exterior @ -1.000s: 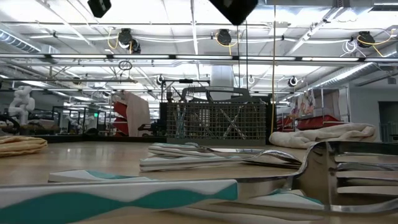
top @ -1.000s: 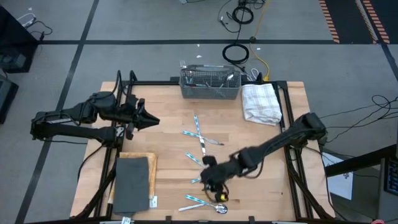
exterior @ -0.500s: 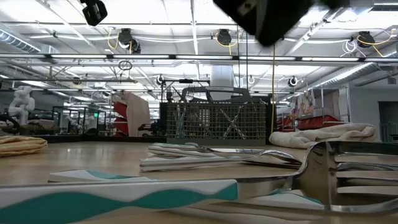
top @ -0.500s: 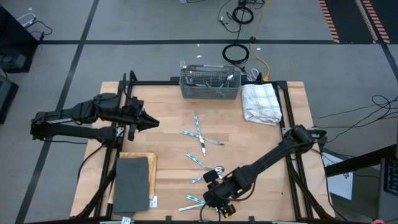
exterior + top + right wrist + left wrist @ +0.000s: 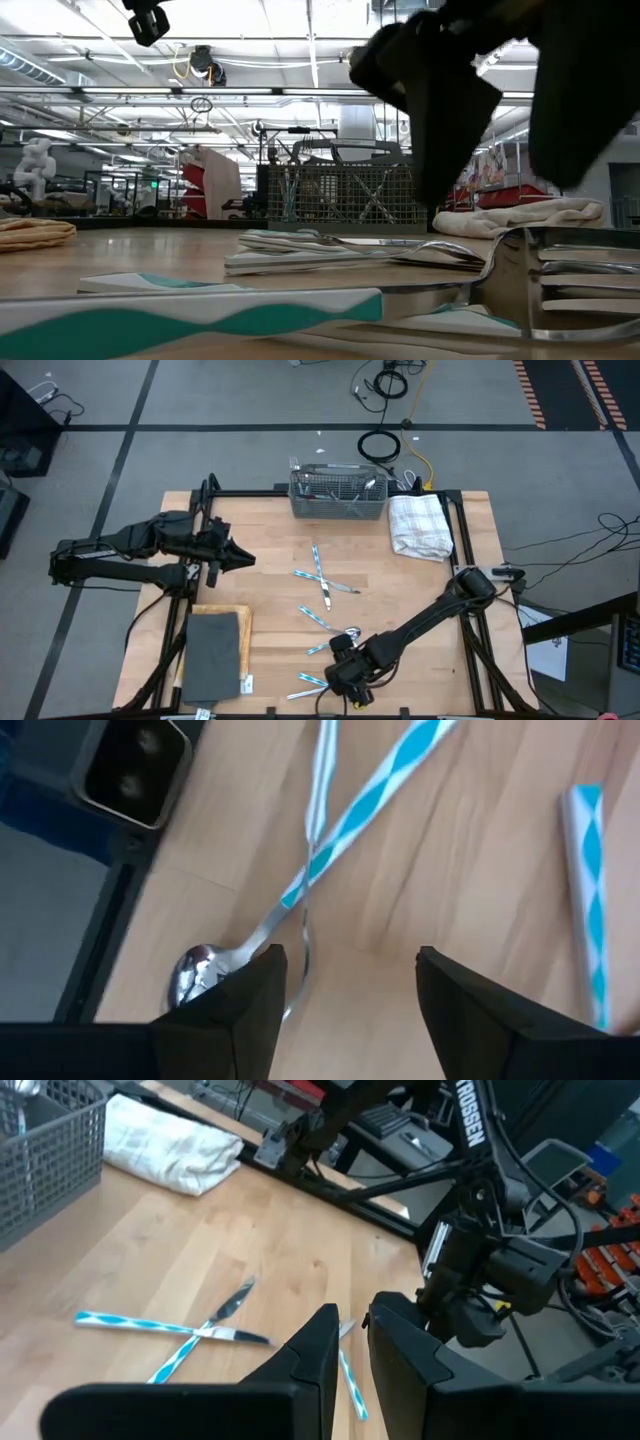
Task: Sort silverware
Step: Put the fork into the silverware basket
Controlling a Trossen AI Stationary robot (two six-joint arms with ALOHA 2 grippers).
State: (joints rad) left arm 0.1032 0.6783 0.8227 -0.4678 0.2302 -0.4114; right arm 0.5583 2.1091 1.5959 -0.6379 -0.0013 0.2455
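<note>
From above, the silverware (image 5: 322, 592) lies scattered from the worktop's middle to its near edge, two pieces crossed. The mesh caddy (image 5: 338, 494) at the far edge holds several utensils. The right gripper (image 5: 347, 678) hangs over the near-edge pieces.

Right wrist: its fingers (image 5: 230, 1010) are spread, empty, above a spoon (image 5: 200, 967) with its handle angled away.

Left wrist: the left gripper (image 5: 345, 1345) is nearly closed, empty, by the left edge.
</note>
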